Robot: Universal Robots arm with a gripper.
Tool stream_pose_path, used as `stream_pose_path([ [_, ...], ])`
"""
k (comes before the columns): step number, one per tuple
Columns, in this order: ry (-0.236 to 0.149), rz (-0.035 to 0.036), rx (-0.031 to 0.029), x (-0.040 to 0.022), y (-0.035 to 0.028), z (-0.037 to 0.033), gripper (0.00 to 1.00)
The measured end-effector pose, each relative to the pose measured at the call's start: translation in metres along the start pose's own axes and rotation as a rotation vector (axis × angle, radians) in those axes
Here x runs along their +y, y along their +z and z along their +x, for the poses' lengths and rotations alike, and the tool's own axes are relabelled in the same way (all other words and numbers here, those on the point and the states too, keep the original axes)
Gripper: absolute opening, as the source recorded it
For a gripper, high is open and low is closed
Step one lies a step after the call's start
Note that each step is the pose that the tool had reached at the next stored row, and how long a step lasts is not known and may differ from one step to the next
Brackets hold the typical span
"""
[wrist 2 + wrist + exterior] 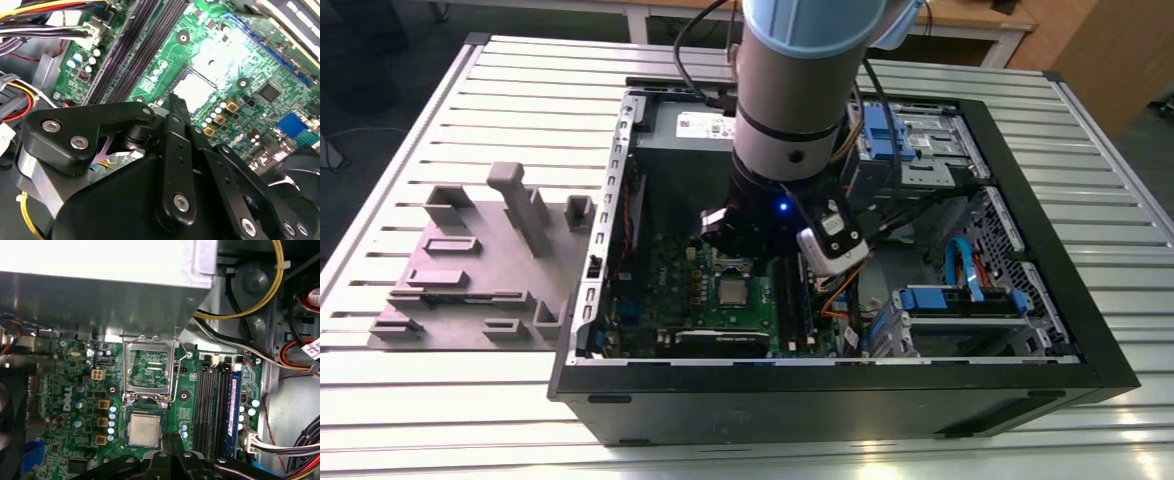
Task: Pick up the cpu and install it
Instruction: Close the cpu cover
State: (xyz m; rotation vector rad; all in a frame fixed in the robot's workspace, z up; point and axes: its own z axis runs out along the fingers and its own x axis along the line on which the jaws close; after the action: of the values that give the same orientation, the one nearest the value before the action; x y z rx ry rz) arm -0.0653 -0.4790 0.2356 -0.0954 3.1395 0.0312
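Observation:
The cpu [144, 430] lies flat in the socket on the green motherboard [75, 370], silvery top up. It also shows as the cpu [731, 291] in the exterior view and as the bright cpu [195, 92] in the second wrist view. The socket's metal load frame [148, 366] stands swung open beside it. My gripper [172, 441] hangs beside the chip, on the memory-slot side, black fingers [176, 103] pressed together with nothing between them. The arm reaches down into the open computer case [827, 385].
A grey power-supply box [100, 285] overhangs the board close to the socket. Memory slots [215, 405] run beside the cpu, with cable bundles [295, 355] and blue drive bays [947, 300] further over. A grey plastic fixture [480, 260] sits on the slatted table at the exterior view's left.

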Motion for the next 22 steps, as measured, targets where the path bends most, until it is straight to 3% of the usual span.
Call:
stream_pose_path([
  [12,-0.001,-0.0004,-0.0002,0.0188,0.0117,-0.0092,0.1],
  [22,-0.001,-0.0002,0.0,0.0199,0.014,-0.0093,0.1],
])
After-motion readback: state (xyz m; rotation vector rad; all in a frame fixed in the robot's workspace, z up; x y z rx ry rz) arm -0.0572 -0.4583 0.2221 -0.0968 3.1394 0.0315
